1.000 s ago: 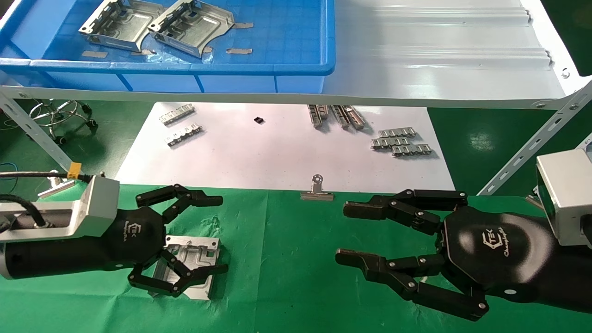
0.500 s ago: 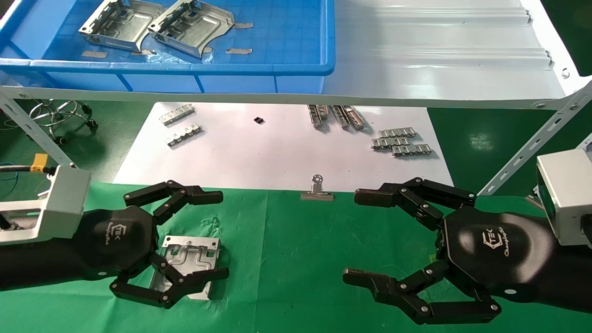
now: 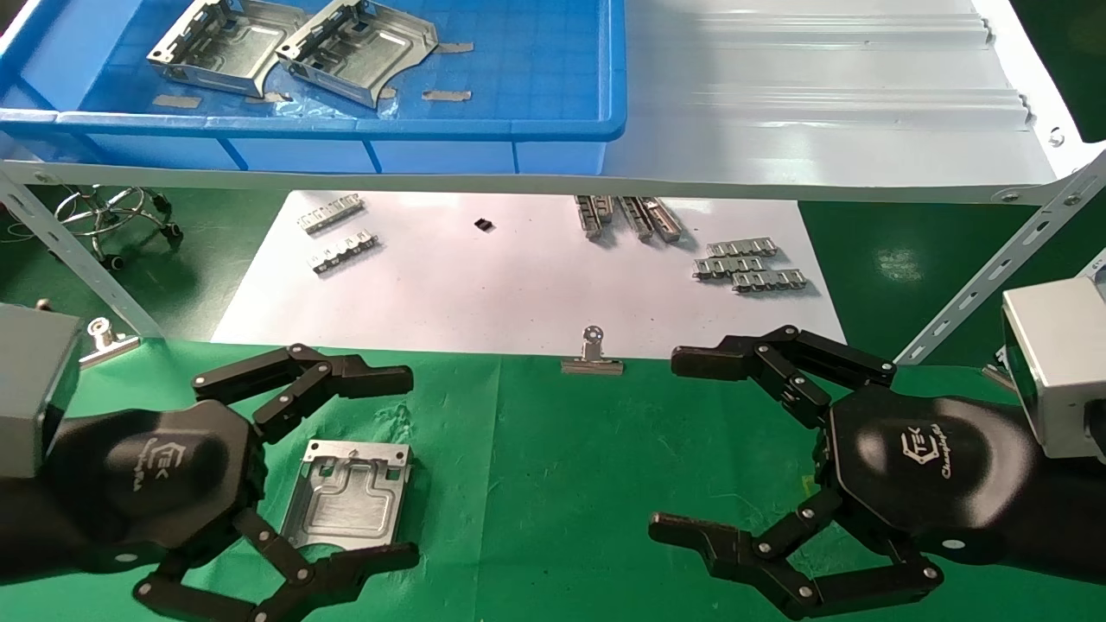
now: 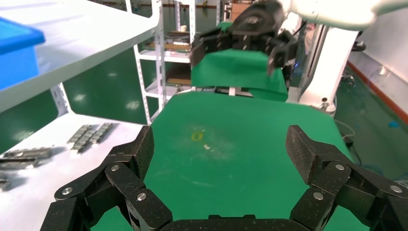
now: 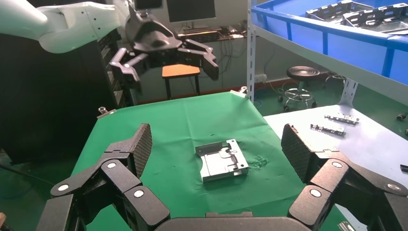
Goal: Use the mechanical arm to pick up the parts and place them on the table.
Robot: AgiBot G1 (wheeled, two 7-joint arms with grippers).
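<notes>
One stamped plate point(image 3: 350, 499) lies flat on the green table point(image 3: 536, 466), long axis near-to-far, below the left gripper point(image 3: 406, 466), fingers spread, touching nothing. Right gripper point(image 3: 683, 445) splayed, well apart. Two plates point(image 3: 289, 47) remain in the far blue tray point(image 3: 553, 95).

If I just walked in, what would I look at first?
Probably the two big black robot hands hovering over the green table, left gripper and right gripper, both with jaws spread wide. Below the left one's fingers a shiny metal part lies flat on the cloth. Up on the shelf, a bright blue bin holds two more parts.
</notes>
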